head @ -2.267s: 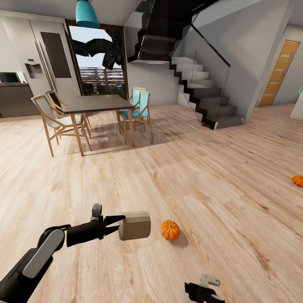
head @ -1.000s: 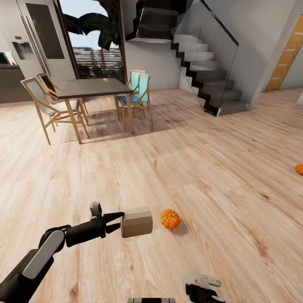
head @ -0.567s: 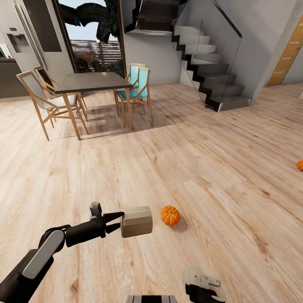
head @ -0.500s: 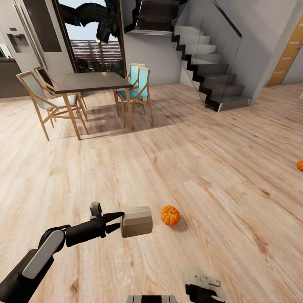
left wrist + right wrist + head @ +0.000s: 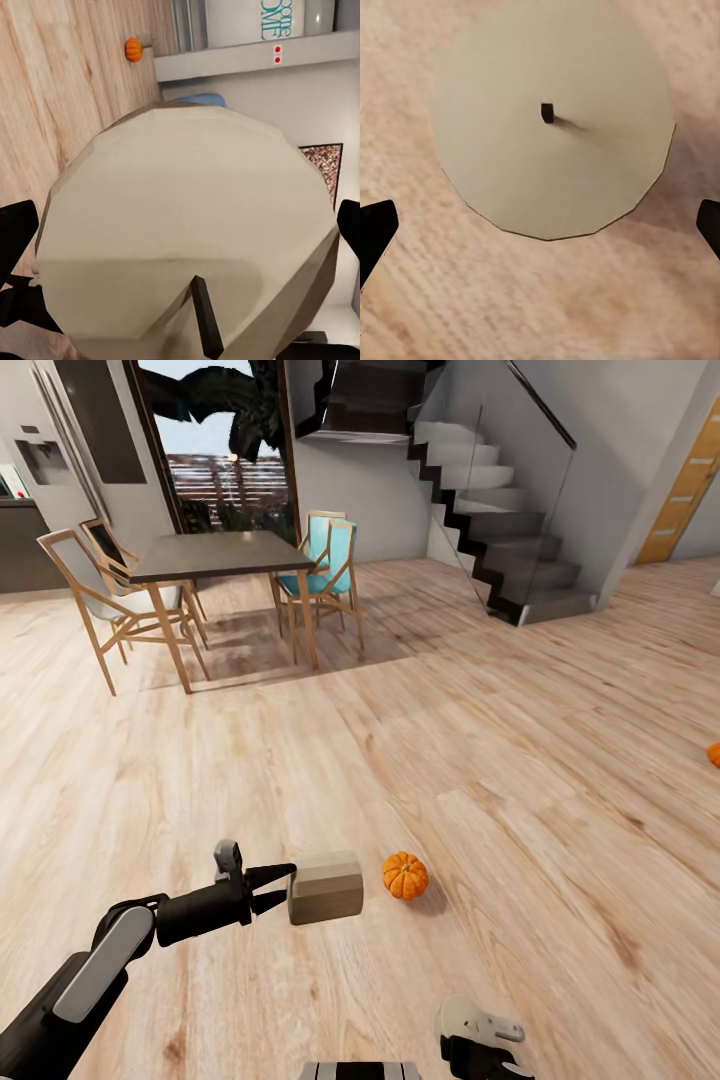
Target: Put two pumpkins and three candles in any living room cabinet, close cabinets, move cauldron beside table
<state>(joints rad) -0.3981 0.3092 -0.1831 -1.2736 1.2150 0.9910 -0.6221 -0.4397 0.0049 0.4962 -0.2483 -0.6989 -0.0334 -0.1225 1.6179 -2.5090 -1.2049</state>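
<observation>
Here, left hand grasping candle, pumpkin just beside, right hand released.

Beige candle, orange pumpkin, pale wood-grain floor, black tool.

1. Setting: open-plan home interior with wood plank floor.
2. Evidence: dining table with chairs, staircase with glass railing, refrigerator, interior door.
</observation>
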